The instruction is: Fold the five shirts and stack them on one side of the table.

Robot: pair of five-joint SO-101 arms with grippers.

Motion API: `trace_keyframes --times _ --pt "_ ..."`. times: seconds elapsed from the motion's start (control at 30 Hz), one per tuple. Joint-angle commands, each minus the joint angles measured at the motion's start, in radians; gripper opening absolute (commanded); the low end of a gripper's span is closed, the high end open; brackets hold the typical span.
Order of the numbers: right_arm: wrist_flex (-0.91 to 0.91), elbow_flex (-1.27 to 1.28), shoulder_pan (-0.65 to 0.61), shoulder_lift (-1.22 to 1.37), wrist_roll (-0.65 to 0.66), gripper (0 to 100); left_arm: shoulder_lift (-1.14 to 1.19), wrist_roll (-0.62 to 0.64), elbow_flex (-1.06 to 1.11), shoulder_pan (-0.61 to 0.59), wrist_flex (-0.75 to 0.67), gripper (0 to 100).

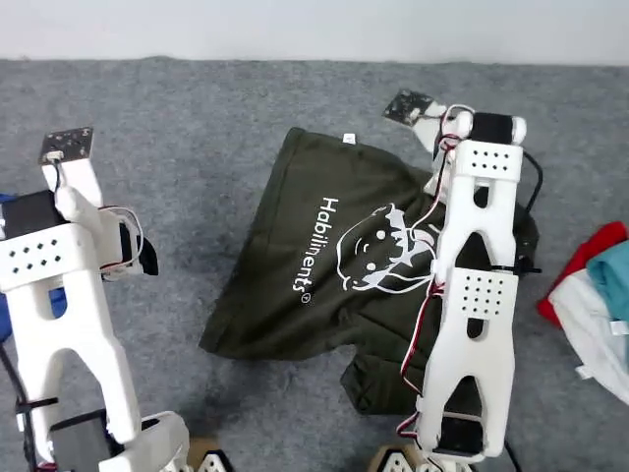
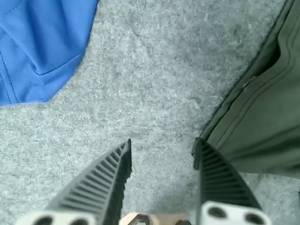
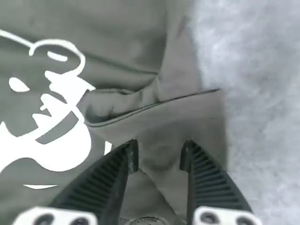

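Two risks stand out, and both come from how the tools sit against the dark green shirt (image 1: 324,265), which lies spread and partly rumpled in the middle of the grey table (image 1: 177,118). The right tool (image 3: 159,147) hangs with its fingers apart and nothing between them, directly above a creased flap near that shirt's edge. Several layers overlap there, so a close from here could pinch only the top layer, or catch the fold beneath as well, and the fold would come out crooked. The left tool (image 2: 162,145) is also spread wide and empty, over bare table between a blue shirt (image 2: 37,42) and the green shirt's hem, with one finger just beside that hem. If the right arm pulls alone, the cloth is likely to drag and bunch across the fuzzy surface rather than turn over cleanly. A careless descent by the left finger could also shove the hem instead of gripping it. The heap of red, teal and white shirts (image 1: 590,285) near the right arm might be swept by a wide swing.
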Motion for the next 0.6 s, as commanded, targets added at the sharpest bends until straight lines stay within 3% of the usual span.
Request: trace_keyframes --times 0.0,0.23,0.57 --pt "0.01 0.017 -0.004 -0.053 0.006 15.6 -0.037 -0.009 -0.002 0.002 0.031 21" --pt "-0.082 0.02 -0.007 0.007 0.006 0.9 -0.037 -0.009 -0.002 0.002 0.032 21" --pt "-0.101 0.018 0.008 0.028 0.008 1.0 -0.037 -0.009 -0.002 0.002 0.032 21"
